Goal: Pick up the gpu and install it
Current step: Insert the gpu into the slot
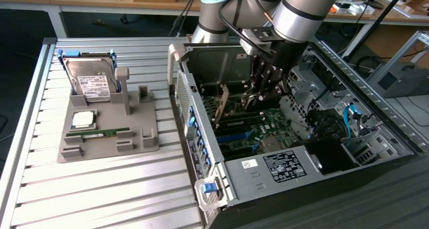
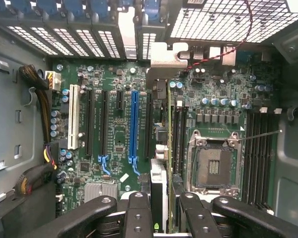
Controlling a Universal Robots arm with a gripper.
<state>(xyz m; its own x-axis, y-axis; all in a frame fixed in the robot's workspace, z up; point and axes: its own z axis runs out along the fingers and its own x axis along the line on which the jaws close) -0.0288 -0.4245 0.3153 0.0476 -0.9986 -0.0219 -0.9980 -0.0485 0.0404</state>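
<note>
Inside one case (image 1: 182,83), one gpu (image 2: 160,178) in one gripper (image 2: 163,201)

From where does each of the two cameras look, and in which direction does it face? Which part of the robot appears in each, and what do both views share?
Exterior view: off the arm and high up, looking down slantwise on the table and the open computer case; the arm reaches into the case.
Wrist view: on the wrist, looking along the fingers onto the motherboard; the gripper shows, shut on the gpu seen edge-on.
Shared: the motherboard, the gpu and the gripper inside the case.
</note>
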